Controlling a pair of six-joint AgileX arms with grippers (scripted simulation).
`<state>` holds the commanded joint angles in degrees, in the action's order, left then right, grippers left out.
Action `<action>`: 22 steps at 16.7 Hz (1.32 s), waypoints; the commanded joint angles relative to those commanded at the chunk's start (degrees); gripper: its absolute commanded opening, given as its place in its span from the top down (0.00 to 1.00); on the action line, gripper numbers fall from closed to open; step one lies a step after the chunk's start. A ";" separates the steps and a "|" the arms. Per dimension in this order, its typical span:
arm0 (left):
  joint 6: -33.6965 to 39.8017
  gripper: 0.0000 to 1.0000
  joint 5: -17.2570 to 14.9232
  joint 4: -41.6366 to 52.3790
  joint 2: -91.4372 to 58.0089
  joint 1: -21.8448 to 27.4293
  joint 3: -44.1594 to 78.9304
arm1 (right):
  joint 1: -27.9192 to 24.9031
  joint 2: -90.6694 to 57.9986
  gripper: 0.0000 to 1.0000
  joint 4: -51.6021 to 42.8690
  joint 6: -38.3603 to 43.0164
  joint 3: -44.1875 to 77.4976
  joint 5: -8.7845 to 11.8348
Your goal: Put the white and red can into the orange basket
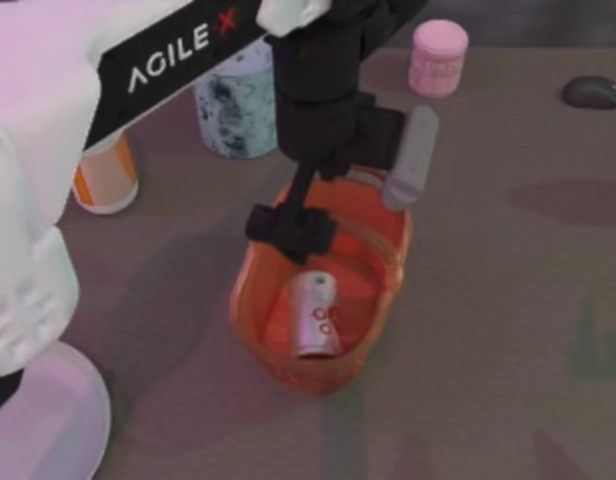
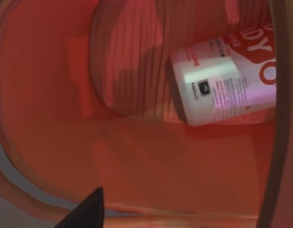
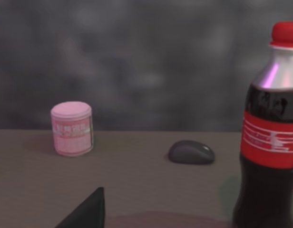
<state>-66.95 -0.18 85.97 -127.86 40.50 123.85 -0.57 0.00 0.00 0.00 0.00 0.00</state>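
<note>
One white and red can (image 1: 317,315) lies on its side inside one orange basket (image 1: 250,315) at frame centre, just below the left gripper (image 1: 288,232), whose finger state cannot be told.

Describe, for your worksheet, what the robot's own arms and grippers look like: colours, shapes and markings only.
The left arm has bulky white rounded shells and a black band lettered AGILE in white with a red X. Its wrist is black and blocky, ending in the black left gripper. Each wrist view shows only a black pointed fingertip.
</note>
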 joint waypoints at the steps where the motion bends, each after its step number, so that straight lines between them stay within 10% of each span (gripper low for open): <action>1: 0.00 0.00 0.00 0.00 0.00 0.00 0.00 | 0.00 0.00 0.00 0.00 0.00 0.00 0.00; 14: -0.03 0.00 0.01 -5.05 0.76 -0.04 -5.81 | 0.00 0.00 0.00 0.00 0.00 0.00 0.00; 22: -0.03 0.60 0.01 -5.05 0.76 -0.04 -5.81 | 0.00 0.00 0.00 0.00 0.00 0.00 0.00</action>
<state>-66.98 -0.18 80.92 -127.10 40.46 118.04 -0.57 0.00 0.00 0.00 0.00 0.00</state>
